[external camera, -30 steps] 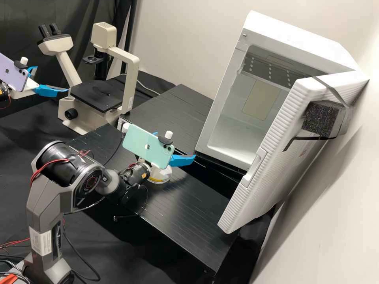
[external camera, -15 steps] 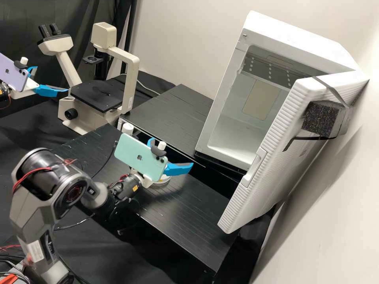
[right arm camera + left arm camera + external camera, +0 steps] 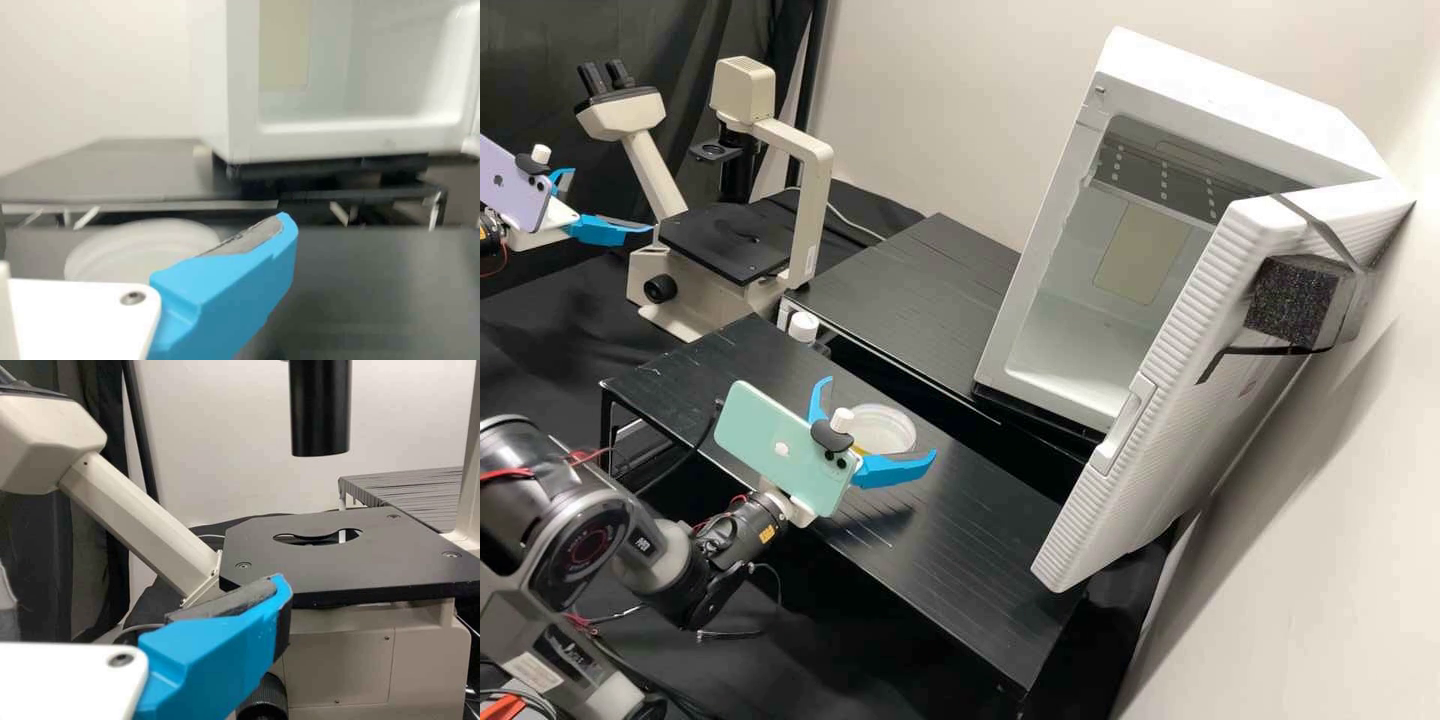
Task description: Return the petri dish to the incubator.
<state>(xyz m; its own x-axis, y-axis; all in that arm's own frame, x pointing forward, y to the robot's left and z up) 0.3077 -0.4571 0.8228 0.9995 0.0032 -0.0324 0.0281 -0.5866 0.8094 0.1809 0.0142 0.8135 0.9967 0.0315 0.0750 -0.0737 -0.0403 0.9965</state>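
On the black tabletop (image 3: 960, 540) in the high view, the petri dish (image 3: 885, 422) lies near the right pincer (image 3: 880, 415), which is spread apart, as is the left pincer (image 3: 612, 200) near the microscope (image 3: 810, 200); the incubator (image 3: 1220, 85) has its door (image 3: 1170, 400) open. In the left wrist view are small screws (image 3: 451, 555) in the microscope's stage (image 3: 337, 566); in the right wrist view, a dark base (image 3: 322, 176) under the incubator.

In the high view, a low black table (image 3: 970, 560) carries the petri dish (image 3: 884, 430), which lies flat just past twelve o'clock from the tabletop's middle. Behind it, a second black table (image 3: 920, 290) bears the white incubator (image 3: 1220, 80) toward its three o'clock end. At eleven o'clock from the low table, the microscope (image 3: 670, 285) stands on the black-draped bench (image 3: 540, 335).
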